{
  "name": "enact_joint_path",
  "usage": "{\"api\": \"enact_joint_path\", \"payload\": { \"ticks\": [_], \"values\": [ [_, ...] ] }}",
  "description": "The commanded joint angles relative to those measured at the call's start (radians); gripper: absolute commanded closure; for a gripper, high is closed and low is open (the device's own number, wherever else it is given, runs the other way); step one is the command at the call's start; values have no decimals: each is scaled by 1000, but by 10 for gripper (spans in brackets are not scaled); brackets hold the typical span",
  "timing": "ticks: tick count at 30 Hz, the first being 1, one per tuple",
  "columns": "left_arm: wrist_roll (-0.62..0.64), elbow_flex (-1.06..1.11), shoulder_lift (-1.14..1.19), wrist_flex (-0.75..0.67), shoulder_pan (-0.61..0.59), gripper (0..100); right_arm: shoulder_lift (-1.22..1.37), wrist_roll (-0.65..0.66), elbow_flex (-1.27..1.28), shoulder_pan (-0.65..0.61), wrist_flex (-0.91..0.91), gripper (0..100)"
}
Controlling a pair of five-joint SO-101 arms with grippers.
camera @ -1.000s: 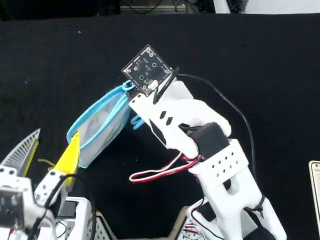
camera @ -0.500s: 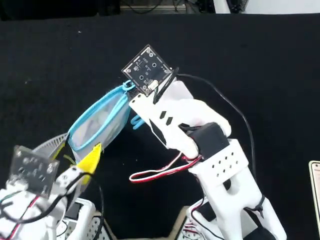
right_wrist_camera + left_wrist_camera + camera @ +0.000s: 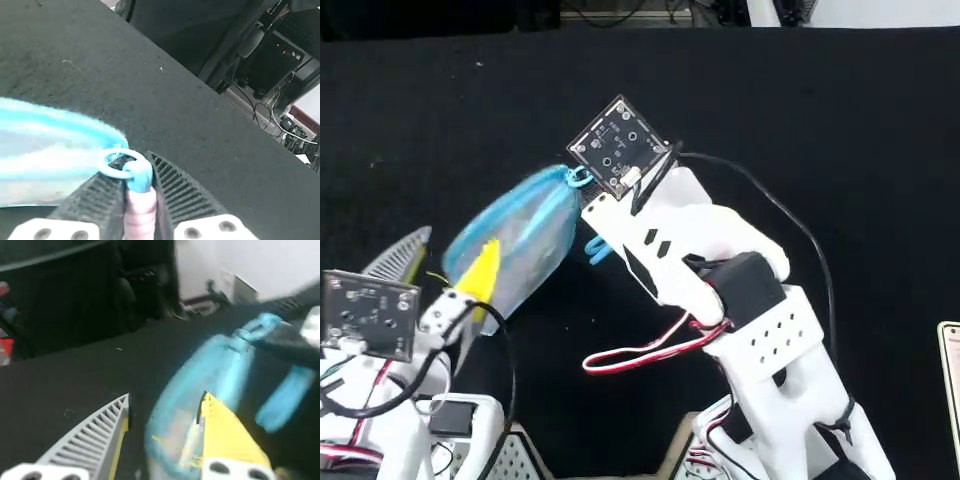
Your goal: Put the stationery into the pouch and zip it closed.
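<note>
A clear pouch (image 3: 520,240) with a blue zipper edge hangs tilted above the black table. My right gripper (image 3: 584,185) is shut on the blue zipper pull (image 3: 136,176) at the pouch's upper end, next to its ring (image 3: 118,162). The pouch (image 3: 45,150) stretches away from those fingers. My left gripper (image 3: 445,262) is open at the pouch's lower end. Its yellow finger (image 3: 480,272) lies against the pouch's side and its grey finger (image 3: 405,255) stands clear of it. In the left wrist view the pouch (image 3: 210,370) sits beside the yellow finger (image 3: 227,437). Its contents are blurred.
A blue strap loop (image 3: 595,246) dangles under the pouch by the right arm. Red and white cables (image 3: 640,352) hang from that arm. A pale card edge (image 3: 950,360) lies at the table's right side. The far half of the black table (image 3: 770,90) is bare.
My left arm has swung up and its yellow finger now rests on the pouch's side. The pouch has tipped and shows a broader face. The right arm has barely shifted.
</note>
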Motion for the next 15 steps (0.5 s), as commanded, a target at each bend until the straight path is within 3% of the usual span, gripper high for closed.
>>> {"api": "enact_joint_path", "payload": {
  "ticks": [1, 10, 15],
  "values": [
    [0, -4, 9, -92, -56, 770, -47, 5, -54, -8, 2, 988],
    [0, 111, 9, -264, -59, 770, -48, 6, -67, -6, -3, 988],
    [69, 133, 0, -273, -61, 770, -39, 2, -165, 48, -5, 988]
  ]
}}
